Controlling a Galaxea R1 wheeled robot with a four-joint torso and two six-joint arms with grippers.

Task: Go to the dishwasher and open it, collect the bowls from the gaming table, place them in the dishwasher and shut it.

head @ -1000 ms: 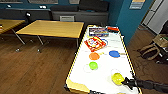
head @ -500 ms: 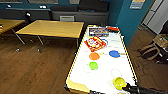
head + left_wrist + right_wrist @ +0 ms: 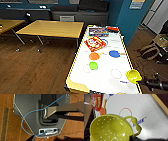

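Note:
The gaming table (image 3: pixel 107 75) has a glossy white top with a yellow edge band and runs away from me. On it sit an orange bowl (image 3: pixel 94 56), a lime green bowl (image 3: pixel 93 65) and a blue bowl (image 3: pixel 114 53). My right gripper (image 3: pixel 142 80) comes in from the lower right, shut on a yellow perforated bowl (image 3: pixel 133 75) at the table's near right edge. In the right wrist view that yellow bowl (image 3: pixel 111 129) looms large, with its loop handle over the white top (image 3: pixel 149 109). The dishwasher is out of view.
A red game box (image 3: pixel 95 43) and another box (image 3: pixel 98 31) lie on the table's far half. Wooden-topped tables (image 3: pixel 53 28) stand to the left. Bags (image 3: pixel 150 50) sit on the floor at the right, beside a teal wall (image 3: pixel 125 17). The left wrist view faces my grey base (image 3: pixel 28 109) and its blue cable.
The yellow bowl has moved right, from over the white top to the table's right edge, along with my right arm. The other bowls have stayed put.

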